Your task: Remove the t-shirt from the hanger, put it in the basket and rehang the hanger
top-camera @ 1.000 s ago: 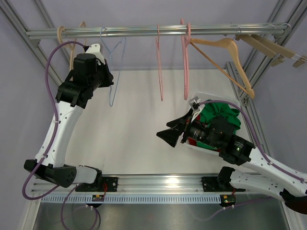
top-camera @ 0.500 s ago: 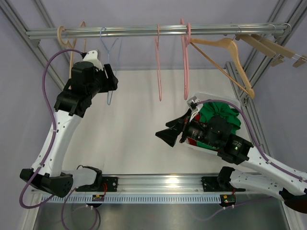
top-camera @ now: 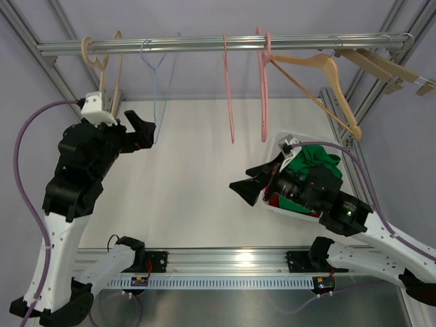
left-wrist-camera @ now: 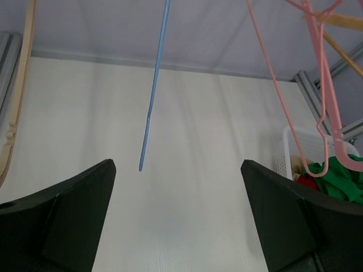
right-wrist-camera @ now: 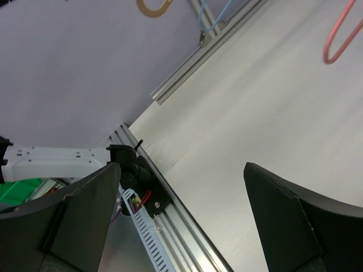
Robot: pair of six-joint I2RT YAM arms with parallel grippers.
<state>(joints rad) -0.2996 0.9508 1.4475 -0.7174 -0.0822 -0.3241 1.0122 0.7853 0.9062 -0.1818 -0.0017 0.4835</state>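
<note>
White table (top-camera: 191,184), hangers (top-camera: 263,95) on rail (top-camera: 204,45), green t-shirt (top-camera: 320,158) in basket (left-wrist-camera: 288,150), left pincer (left-wrist-camera: 178,209) and right pincer (right-wrist-camera: 181,215) gaping, empty

Left arm (top-camera: 70,178) stands tall from its base, forearm raised and wrist angled forward; left gripper (top-camera: 140,130) points forward and to the right, jaws spread wide, nothing between them. Right arm (top-camera: 379,234) lies low and reaches leftward; right gripper (top-camera: 245,192) has jaws equally wide apart and empty

Robot lab, aluminium frame (top-camera: 225,255), clothes rail (top-camera: 204,45)
</note>
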